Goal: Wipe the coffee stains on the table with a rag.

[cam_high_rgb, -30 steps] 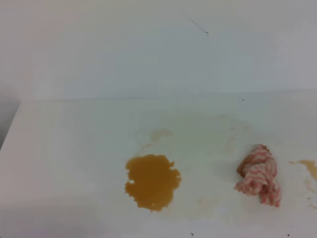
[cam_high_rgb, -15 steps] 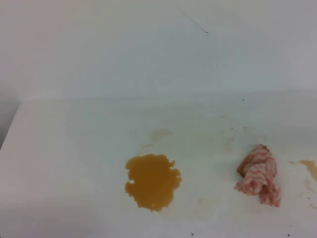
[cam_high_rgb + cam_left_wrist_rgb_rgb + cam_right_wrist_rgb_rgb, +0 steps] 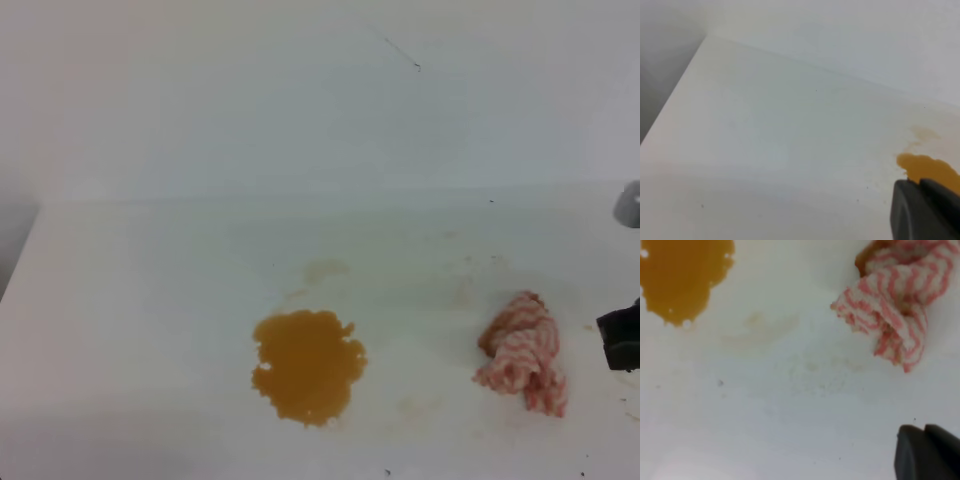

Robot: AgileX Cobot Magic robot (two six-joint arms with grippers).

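One right gripper, jaws together, poised near the bunched rag for pickup; coffee stains lie beyond.

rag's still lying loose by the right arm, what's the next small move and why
Probably open the right gripper and bring it over the crumpled rag. The rag lies free on the table, nothing holding it, and the fingertips look close together. The big coffee stain sits untouched to the rag's left, so wiping can't begin until the rag is gripped.
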